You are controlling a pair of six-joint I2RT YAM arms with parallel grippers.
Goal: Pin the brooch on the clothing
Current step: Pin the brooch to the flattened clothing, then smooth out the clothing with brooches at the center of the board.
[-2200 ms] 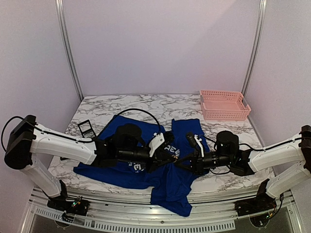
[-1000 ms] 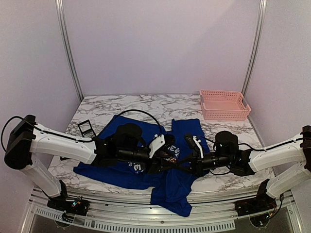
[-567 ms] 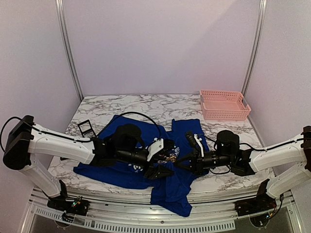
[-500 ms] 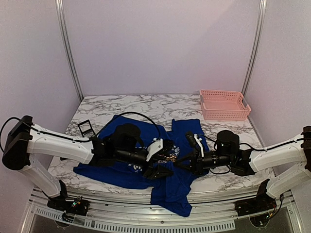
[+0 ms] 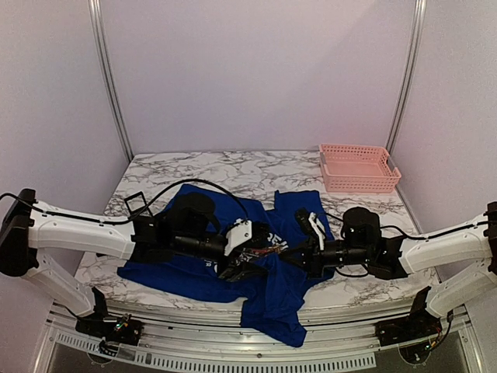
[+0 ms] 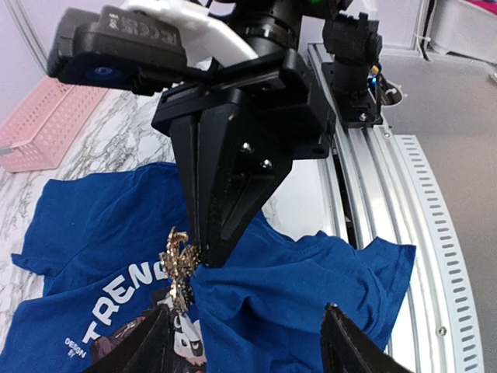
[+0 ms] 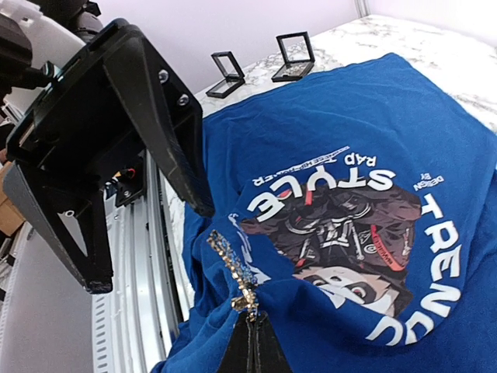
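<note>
I had my right gripper (image 7: pixel 250 334) clamped shut on the brooch (image 7: pixel 233 272) at a T-shirt (image 7: pixel 373 116) fold, left gripper (image 6: pixel 245 322) open and empty; pinning looked unfinished.

Matt blue cloth, glinting gold metal, stone-look desk.
The T-shirt (image 7: pixel 349 124) is soft, matt, creased cloth, and its chest print lies flat and dull. The brooch (image 7: pixel 231 268) looks like gold-toned metal, knobbly and sparkling. The desk (image 5: pixel 233 165) has a smooth marble-pattern top with a faint sheen. The basket (image 5: pixel 359 185) at its far right corner is pink latticed plastic. The left gripper (image 7: pixel 149 249) has matt black plastic jaws with small bright screw heads. The rail (image 6: pixel 388 202) along the near edge is ribbed, silvery metal.
</note>
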